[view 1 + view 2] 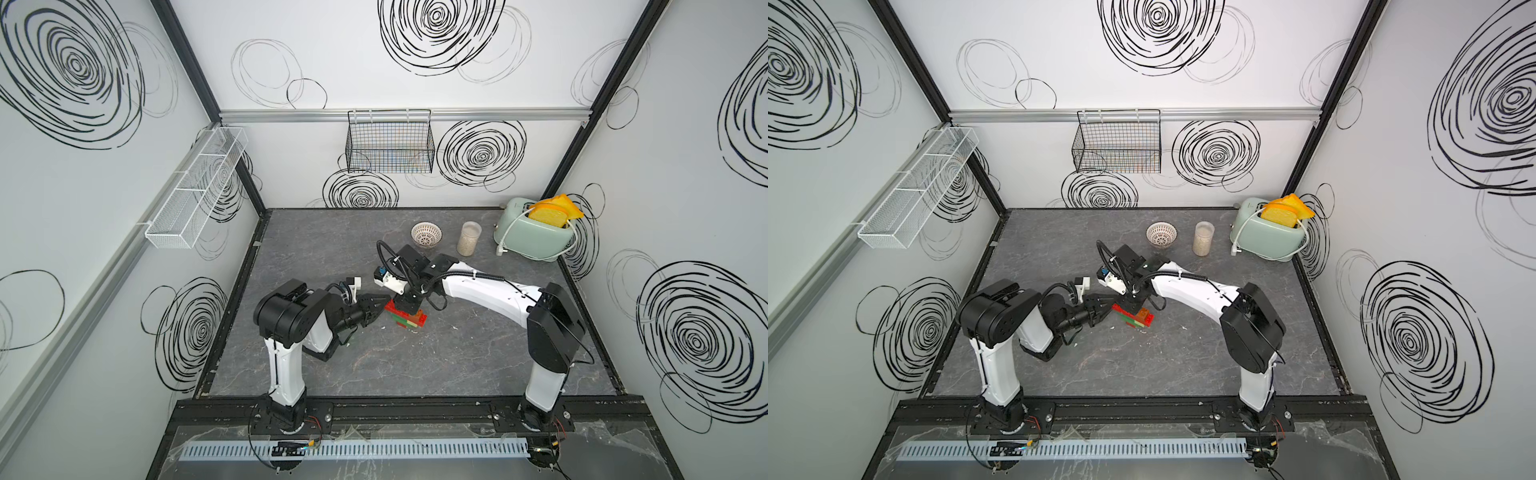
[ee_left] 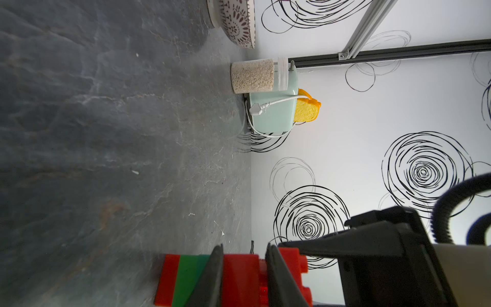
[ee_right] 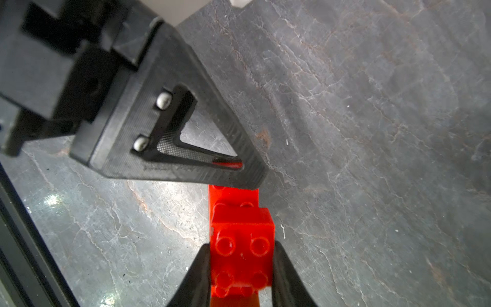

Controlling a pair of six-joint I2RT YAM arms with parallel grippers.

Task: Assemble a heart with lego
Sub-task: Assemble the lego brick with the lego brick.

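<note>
1. On the desk (image 1: 415,365), in both top views, the heart (image 1: 406,318) (image 1: 1136,319) stands upright near the middle, built of red, green, lime and orange bricks. The left jaws reach it from the side at its upper red edge. The right jaws come down on its top. At the back stand a bowl (image 1: 426,235), a jar (image 1: 469,239) and a toaster (image 1: 534,239) with toast (image 1: 555,212).
2. Left wrist view: the left jaws are clamped on a red brick (image 2: 241,276) of the heart, one finger on each face. A green brick (image 2: 190,276) lies just under it, nearer the desk. Far off, the jar (image 2: 252,75) stands in front of the toaster (image 2: 273,114).
3. Right wrist view: the right jaws are clamped on the top brick (image 3: 241,255), a red square with four studs, one finger on each side. It sits on the red brick (image 3: 233,195), whose far end lies under a finger (image 3: 186,119) of the left jaws.
</note>
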